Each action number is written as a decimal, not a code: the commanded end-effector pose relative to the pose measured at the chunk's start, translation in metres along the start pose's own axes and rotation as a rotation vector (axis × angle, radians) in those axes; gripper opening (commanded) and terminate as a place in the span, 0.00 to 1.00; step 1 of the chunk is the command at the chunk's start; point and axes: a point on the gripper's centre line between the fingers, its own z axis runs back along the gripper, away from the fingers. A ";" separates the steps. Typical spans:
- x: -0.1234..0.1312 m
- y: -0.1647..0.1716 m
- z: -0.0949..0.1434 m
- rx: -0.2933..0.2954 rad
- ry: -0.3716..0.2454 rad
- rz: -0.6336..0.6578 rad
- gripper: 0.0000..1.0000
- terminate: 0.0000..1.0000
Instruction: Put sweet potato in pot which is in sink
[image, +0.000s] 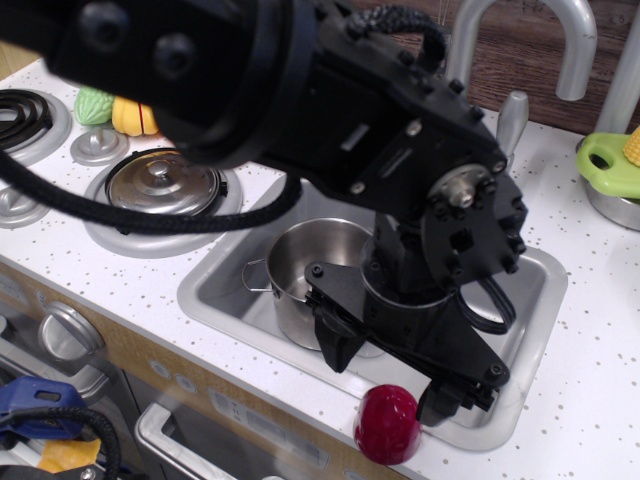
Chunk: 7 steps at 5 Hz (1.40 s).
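Red sweet potato (388, 424) sits on the sink (215, 300) front rim, 5 o'clock from the pot (300, 270), long axis roughly upright. Gripper (390, 375) spread, empty, one finger (455, 395) just at its 2 o'clock side; potato lies just below the jaws. Speckled surface (580, 330) around.

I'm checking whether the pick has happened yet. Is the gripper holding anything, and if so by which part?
Nothing is held. The gripper is open, and the sweet potato sits on the sink's front rim beside one finger.
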 end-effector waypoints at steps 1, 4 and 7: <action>0.000 0.000 0.000 0.000 0.000 0.000 1.00 0.00; 0.005 0.004 -0.047 -0.027 -0.096 0.004 1.00 0.00; 0.001 0.004 -0.055 -0.026 -0.112 0.041 0.00 0.00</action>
